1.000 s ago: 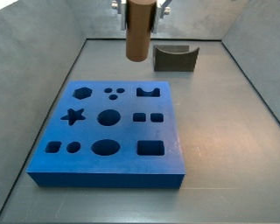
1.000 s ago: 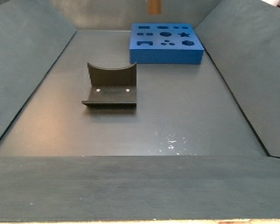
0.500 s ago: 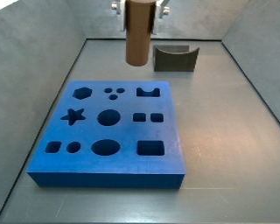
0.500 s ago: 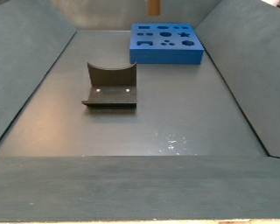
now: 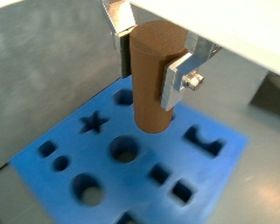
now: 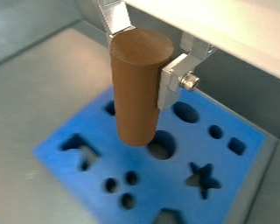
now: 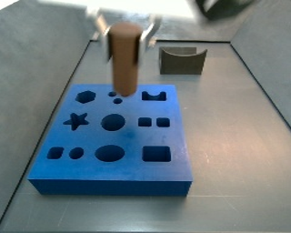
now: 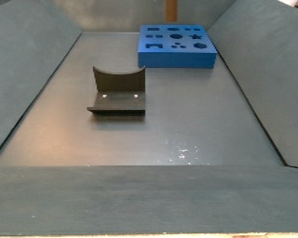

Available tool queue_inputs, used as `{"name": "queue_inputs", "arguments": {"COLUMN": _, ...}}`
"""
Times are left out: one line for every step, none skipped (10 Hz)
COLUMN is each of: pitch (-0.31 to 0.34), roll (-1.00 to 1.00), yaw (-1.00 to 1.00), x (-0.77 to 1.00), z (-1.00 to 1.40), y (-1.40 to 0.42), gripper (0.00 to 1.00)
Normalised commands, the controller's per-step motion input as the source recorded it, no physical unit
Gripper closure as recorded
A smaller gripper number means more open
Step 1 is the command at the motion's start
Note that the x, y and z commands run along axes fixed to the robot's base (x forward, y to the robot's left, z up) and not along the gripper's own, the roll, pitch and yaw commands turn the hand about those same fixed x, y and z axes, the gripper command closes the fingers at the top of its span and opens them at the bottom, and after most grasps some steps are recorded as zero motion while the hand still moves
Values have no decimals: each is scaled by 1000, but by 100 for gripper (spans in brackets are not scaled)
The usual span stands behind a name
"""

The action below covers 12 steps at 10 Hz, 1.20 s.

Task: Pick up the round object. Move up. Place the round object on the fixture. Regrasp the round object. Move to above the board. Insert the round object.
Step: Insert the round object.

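**Colours over the blue board**

The round object (image 6: pixel 137 86) is orange-brown, clamped between the silver plates of the hand (image 6: pixel 149 66). The board (image 7: pixel 112 136) at the centre of the frame is bright blue with darker cutouts. The fixture (image 8: pixel 116 90) is dark olive-brown. The desk (image 8: pixel 177 139) is dull grey.

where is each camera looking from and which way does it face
Wrist views: both ride above the gripper, looking down along the held peg onto the board.
Side view: high at the board's near end, facing the fixture; blurred gripper shows.
Side view: behind the fixture, facing the far board; only a peg sliver shows.
All share the board.
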Motion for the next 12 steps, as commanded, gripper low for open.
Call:
{"name": "queue_inputs", "arguments": {"pitch": 66, "roll": 0, "yaw": 0, "x": 23, "z": -37, "y": -20, "gripper": 100}}
{"name": "queue_inputs", "arguments": {"pitch": 406, "roll": 0, "yaw": -334, "x": -20, "z": -314, "y": -74, "gripper": 100}}
{"name": "queue_inputs", "arguments": {"pitch": 249, "roll": -231, "yaw": -434, "x": -57, "z": -363, "y": 66, "gripper": 100}}
{"name": "queue_inputs", "arguments": {"pitch": 0, "roll": 0, "yaw": 0, "x": 11, "z": -40, "y": 0, "gripper": 100}}
{"name": "queue_inputs", "arguments": {"pitch": 389, "roll": -177, "yaw": -40, "x": 143, "z": 0, "y": 100, "gripper": 100}}
{"name": "queue_inputs", "arguments": {"pitch": 403, "roll": -534, "yaw": -91, "x": 166, "z": -120, "y": 214, "gripper": 100}}
{"name": "queue_inputs", "arguments": {"pitch": 6, "roll": 0, "yaw": 0, "x": 0, "z": -23, "y": 0, "gripper": 100}}
{"name": "queue_inputs", "arguments": {"pitch": 463, "roll": -440, "yaw": -100, "x": 26, "z": -49, "y": 0, "gripper": 100}}
{"name": "queue_inputs", "arguments": {"pitch": 260, "roll": -289, "yaw": -3, "x": 83, "z": -57, "y": -9, "gripper": 100}}
{"name": "queue_inputs", "arguments": {"pitch": 0, "roll": -26, "yaw": 0, "x": 0, "z": 0, "y": -14, "gripper": 100}}
{"name": "queue_inputs", "arguments": {"pitch": 0, "roll": -91, "yaw": -40, "x": -297, "z": -169, "y": -389, "gripper": 100}}
{"name": "queue_inputs", "arguments": {"pitch": 0, "roll": -43, "yaw": 0, "x": -100, "z": -17, "y": -174, "gripper": 100}}
